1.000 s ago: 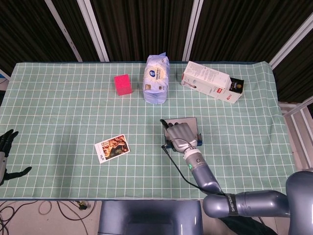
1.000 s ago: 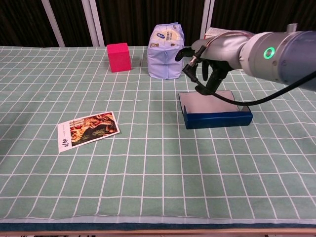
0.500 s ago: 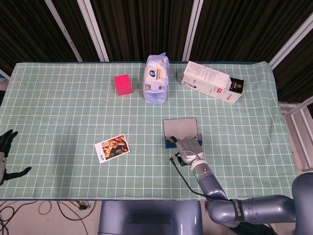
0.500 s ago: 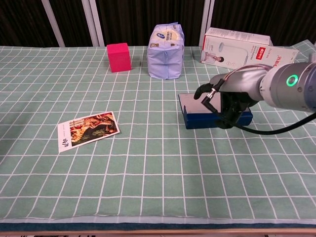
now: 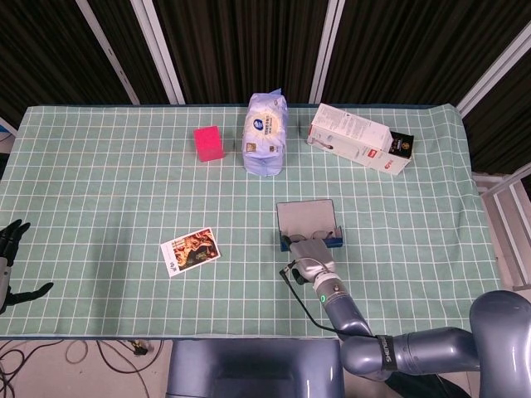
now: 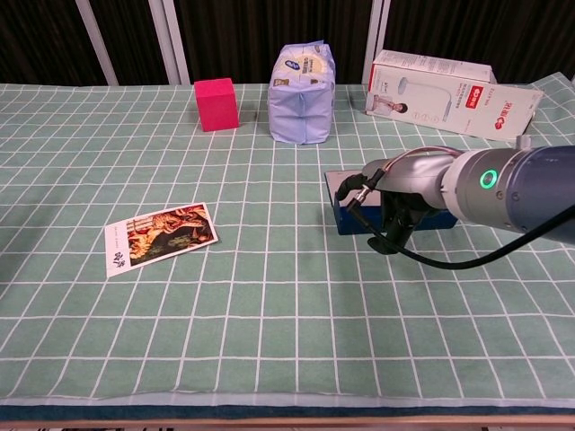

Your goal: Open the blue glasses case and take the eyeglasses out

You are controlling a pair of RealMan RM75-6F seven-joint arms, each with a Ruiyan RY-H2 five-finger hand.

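Blue glasses case [image 5: 308, 222] lies flat mid-table, right of the picture card [image 5: 190, 251] and in front of the blue tissue pack [image 5: 266, 133]; lid is open, grey inner face showing. Right hand [image 5: 309, 250] sits at the case's near edge, fingers curled downward against or just in front of the front wall; from the chest view [image 6: 395, 205] it seems to hold nothing, but whether the fingertips have caught the front rim I cannot tell. Left hand [image 5: 10, 249] is parked at the far left table edge, well apart, fingers spread and empty. Step in hand, as I judge it: getting a purchase on the front lip. The case is light and may slide or tip, so press down lightly or bring the left hand over to pin the base.
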